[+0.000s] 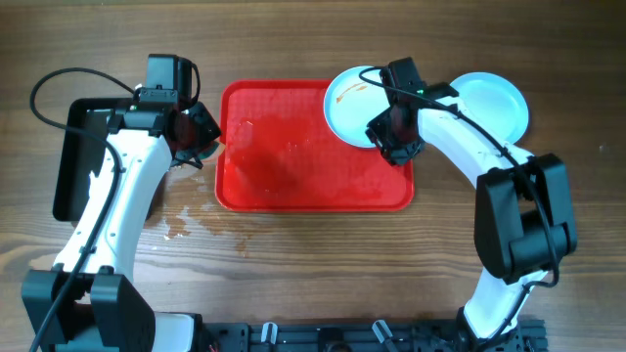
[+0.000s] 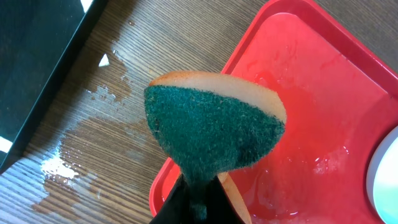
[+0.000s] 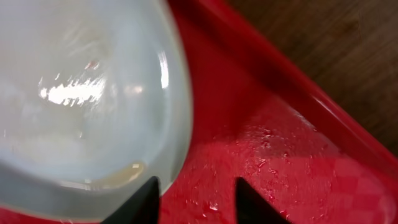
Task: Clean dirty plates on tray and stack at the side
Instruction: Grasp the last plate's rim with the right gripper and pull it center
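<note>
A green-and-yellow scouring sponge is clamped in the left gripper and held over the left rim of the large flat red plastic tray. 1 round pale mint-blue plate, streaked with orange sauce, is laid across the tray's far right corner. The right gripper is placed at its rim, fingers parted, nothing pinched. A 2nd identical plate is set on the wooden table right of the tray. Spilled water is seen near a glossy black tray.

Glossy red plastic tray, rough green sponge, wood-grain table.
</note>
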Robot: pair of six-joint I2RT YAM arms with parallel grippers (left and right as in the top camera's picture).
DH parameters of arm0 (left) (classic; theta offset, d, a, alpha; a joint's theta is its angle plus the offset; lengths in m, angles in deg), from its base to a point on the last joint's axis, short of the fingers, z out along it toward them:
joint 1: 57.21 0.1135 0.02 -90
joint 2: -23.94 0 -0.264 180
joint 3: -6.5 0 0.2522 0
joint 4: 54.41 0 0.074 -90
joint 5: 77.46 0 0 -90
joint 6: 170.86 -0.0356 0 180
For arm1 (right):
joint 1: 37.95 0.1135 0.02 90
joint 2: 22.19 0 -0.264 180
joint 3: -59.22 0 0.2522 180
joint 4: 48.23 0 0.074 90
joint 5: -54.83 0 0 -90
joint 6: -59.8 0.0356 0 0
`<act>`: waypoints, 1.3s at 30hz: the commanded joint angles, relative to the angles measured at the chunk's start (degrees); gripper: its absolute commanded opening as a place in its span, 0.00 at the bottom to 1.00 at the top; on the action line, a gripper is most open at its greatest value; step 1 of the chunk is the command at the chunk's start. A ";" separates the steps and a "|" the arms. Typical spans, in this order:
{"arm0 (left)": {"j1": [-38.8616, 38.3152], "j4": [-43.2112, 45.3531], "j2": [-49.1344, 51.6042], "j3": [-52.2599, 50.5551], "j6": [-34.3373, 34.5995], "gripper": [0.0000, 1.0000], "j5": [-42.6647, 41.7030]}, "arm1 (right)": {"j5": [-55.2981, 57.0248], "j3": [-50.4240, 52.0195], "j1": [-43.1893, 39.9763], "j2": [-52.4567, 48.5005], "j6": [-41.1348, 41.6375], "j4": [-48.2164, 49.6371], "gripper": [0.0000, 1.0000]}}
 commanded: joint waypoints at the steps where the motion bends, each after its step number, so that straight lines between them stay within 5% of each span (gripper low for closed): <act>1: 0.26 -0.04 0.22 -0.35 -0.90 0.04 -0.70 | 3.23 2.21 0.13 -0.76 6.47 2.43 0.36; 9: 0.26 -0.02 0.22 -0.35 -0.90 0.04 -0.68 | 3.45 6.73 0.13 -0.76 6.43 8.79 0.37; 12: 0.26 0.00 0.22 -0.35 -0.90 0.04 -0.68 | 3.34 6.73 0.13 -0.76 5.46 8.81 0.25; 17: 0.26 0.00 0.22 -0.35 -0.90 0.04 -0.68 | -2.29 6.71 0.24 -0.76 -9.09 13.66 0.04; 26: 0.24 0.70 0.22 -0.35 -0.98 0.04 -4.46 | -9.77 6.71 2.58 -0.76 -30.32 16.74 0.04; 32: -1.84 4.17 0.22 -0.35 -9.73 0.04 -17.22 | -8.66 6.71 6.64 -0.76 -33.66 17.88 0.04; 39: -7.50 5.73 1.25 -0.35 -9.99 0.04 -16.81 | -9.81 6.71 11.06 -0.76 -36.15 19.67 0.04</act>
